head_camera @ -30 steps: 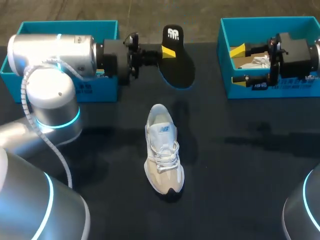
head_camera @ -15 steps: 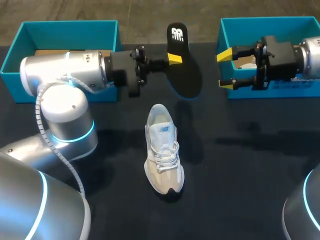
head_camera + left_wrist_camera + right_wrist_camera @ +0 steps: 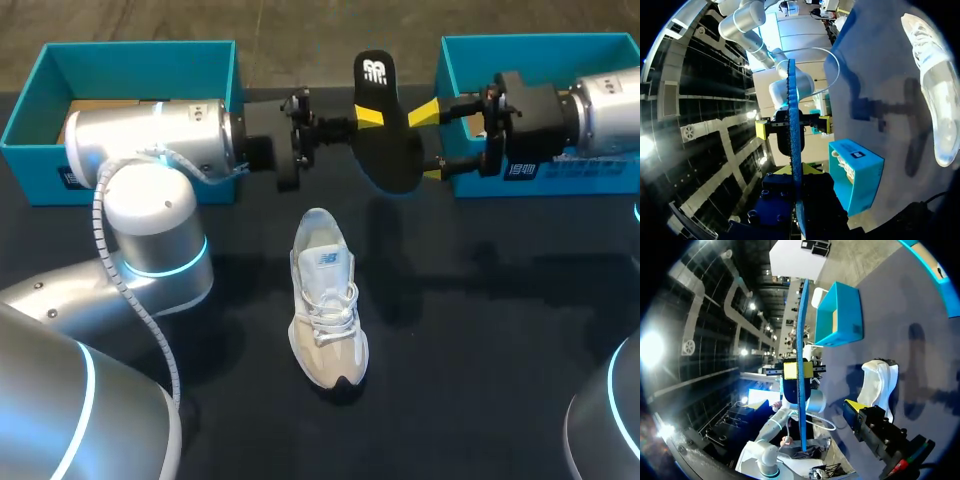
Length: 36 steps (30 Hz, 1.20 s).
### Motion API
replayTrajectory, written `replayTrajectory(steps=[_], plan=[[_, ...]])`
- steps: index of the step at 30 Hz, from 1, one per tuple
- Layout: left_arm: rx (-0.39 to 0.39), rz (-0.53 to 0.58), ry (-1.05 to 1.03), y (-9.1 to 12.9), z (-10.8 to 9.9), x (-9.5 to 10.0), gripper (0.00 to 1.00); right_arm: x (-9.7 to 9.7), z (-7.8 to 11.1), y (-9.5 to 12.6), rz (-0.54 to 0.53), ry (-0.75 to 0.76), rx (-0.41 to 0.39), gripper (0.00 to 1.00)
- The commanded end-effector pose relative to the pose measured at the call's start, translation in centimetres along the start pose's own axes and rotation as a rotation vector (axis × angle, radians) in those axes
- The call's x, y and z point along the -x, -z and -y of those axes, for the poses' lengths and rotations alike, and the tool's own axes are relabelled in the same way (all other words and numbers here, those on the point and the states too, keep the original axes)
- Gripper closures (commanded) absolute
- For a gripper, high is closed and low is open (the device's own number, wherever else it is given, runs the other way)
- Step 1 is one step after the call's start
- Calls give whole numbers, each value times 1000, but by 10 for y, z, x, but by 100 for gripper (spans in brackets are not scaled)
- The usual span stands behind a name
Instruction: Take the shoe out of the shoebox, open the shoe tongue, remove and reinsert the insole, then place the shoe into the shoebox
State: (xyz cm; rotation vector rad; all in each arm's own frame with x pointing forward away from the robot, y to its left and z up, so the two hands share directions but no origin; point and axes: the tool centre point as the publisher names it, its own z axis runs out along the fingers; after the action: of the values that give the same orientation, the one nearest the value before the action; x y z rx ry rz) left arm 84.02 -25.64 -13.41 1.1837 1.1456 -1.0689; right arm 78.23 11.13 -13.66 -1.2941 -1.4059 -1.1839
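Note:
A white and beige shoe (image 3: 325,295) lies on the dark table, toe toward the near edge. My left gripper (image 3: 368,118) is shut on a black insole (image 3: 388,150) with a blue rim, holding it in the air beyond the shoe. My right gripper (image 3: 428,142) stands open at the insole's right edge, one yellow tip on each side of it, neither touching. In the left wrist view the insole (image 3: 794,150) shows edge-on, with the right gripper (image 3: 792,126) ahead of it. In the right wrist view the insole (image 3: 801,365) stands between the two yellow fingertips (image 3: 855,406), with the shoe (image 3: 880,385) below.
An open teal shoebox (image 3: 40,100) stands at the back left, partly behind my left arm. A second teal box (image 3: 450,120) stands at the back right, holding paper. The shoe has free table on every side.
My left arm has carried the insole to the right. My right gripper has come out over the right box and moved left up to the insole.

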Motion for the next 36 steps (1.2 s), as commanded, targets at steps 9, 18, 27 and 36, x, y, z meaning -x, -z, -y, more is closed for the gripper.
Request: replayTrajectory(steps=[9,18,27,36], plan=[[-14,-2,7,-12,-2,-2,100,4,-8,-13,-18,0,-19,16],[-25,-2,2,-17,-2,0,100,5,-10,-17,-24,1,-28,23],[-32,0,3,-18,-1,-1,100,5,-9,-19,-29,-1,-35,38],[-35,1,3,-18,3,1,100,8,-8,-17,-29,-3,-30,52]])
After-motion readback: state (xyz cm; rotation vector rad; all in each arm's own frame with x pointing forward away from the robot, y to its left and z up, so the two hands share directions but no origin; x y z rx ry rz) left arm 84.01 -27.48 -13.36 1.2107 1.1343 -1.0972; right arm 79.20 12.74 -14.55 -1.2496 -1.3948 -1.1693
